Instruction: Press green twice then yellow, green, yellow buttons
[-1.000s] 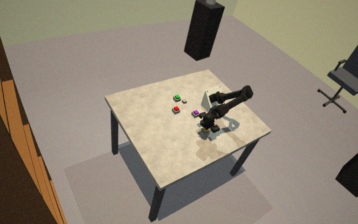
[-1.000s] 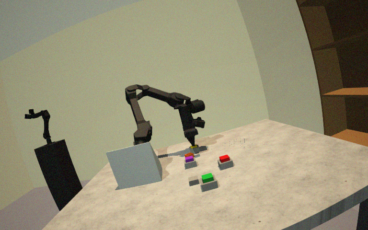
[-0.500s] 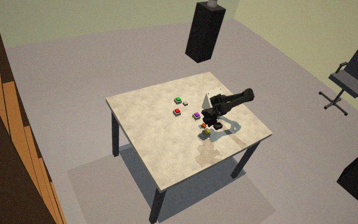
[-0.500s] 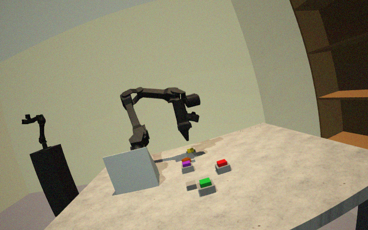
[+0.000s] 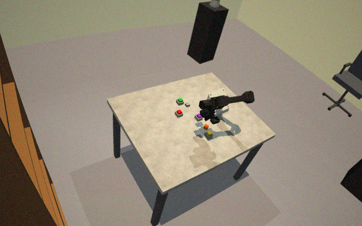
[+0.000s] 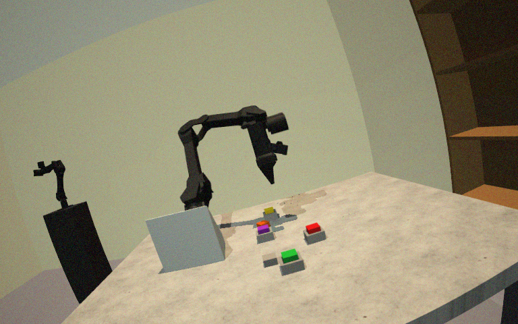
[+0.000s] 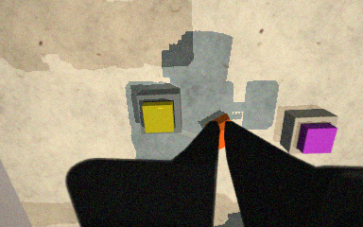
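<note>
1. Your gripper (image 6: 271, 179) hangs clenched on nothing at center frame in the exterior view, well above the tabletop (image 6: 382, 236).
2. The yellow button (image 6: 269, 210) sits just below it, beside the orange block (image 6: 262, 223).
3. The green button (image 6: 289, 255) sits lower center, beside a grey block (image 6: 270, 260).

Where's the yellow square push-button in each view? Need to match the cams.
Top: yellow square push-button, right of centre, in the arm's shadow.
Exterior: centre, the farthest button, below the shut gripper.
Wrist: left of centre.
Shared landmark: small orange block beside it.
</note>
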`<state>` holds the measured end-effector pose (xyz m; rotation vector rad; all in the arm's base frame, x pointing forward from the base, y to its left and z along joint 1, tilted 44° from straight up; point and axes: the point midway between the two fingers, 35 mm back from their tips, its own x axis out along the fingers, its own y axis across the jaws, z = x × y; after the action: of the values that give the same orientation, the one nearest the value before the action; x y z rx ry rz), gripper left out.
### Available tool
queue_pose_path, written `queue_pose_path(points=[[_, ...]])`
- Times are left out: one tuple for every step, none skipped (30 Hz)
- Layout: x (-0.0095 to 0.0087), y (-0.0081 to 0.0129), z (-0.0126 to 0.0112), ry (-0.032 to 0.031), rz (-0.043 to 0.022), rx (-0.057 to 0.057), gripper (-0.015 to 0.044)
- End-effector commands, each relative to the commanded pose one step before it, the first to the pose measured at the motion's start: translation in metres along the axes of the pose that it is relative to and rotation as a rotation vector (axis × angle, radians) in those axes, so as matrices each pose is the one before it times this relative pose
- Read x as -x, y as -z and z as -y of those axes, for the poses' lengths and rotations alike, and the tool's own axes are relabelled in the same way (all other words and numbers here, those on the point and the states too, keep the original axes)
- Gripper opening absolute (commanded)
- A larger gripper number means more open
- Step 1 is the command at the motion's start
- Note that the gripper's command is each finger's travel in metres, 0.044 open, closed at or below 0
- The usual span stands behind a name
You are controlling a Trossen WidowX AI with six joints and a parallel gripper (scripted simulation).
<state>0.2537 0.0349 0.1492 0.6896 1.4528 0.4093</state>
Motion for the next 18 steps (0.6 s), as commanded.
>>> queue_pose_path(points=[[0.00352,-0.02793,0.06279,0.04712,0.00304,-0.0260,0.0020],[0.00008,-0.00583,0.01615,0.00496,-0.00170,0.0007,0.0020],[-0.00012,-0.00445,0.01505,0.00343,-0.00204,0.0008,0.0020],[-0.00030,-0.00363,0.01541,0.00238,-0.00244,0.0010,0.0020],[-0.00050,-0.00277,0.01561,0.00129,-0.00274,0.0013,0.0020],[-0.00071,-0.00189,0.01562,0.00020,-0.00294,0.0015,0.0020],[-0.00091,-0.00104,0.01553,-0.00086,-0.00305,0.0017,0.0020],[-0.00113,-0.00021,0.01545,-0.00190,-0.00309,0.0020,0.0020],[-0.00134,0.00059,0.01528,-0.00289,-0.00306,0.0022,0.0020],[-0.00157,0.00137,0.01516,-0.00388,-0.00297,0.0025,0.0020],[-0.00182,0.00215,0.01511,-0.00489,-0.00284,0.0028,0.0020],[-0.00208,0.00292,0.01496,-0.00587,-0.00263,0.0032,0.0020],[-0.00236,0.00369,0.01483,-0.00688,-0.00237,0.0035,0.0020],[-0.00264,0.00442,0.01458,-0.00783,-0.00202,0.0039,0.0020],[-0.00291,0.00512,0.01425,-0.00873,-0.00161,0.0043,0.0020],[-0.00321,0.00581,0.01392,-0.00964,-0.00114,0.0047,0.0020],[-0.00352,0.00646,0.01355,-0.01052,-0.00061,0.0052,0.0020],[-0.00381,0.00706,0.01308,-0.01131,-0.00002,0.0056,0.0020]])
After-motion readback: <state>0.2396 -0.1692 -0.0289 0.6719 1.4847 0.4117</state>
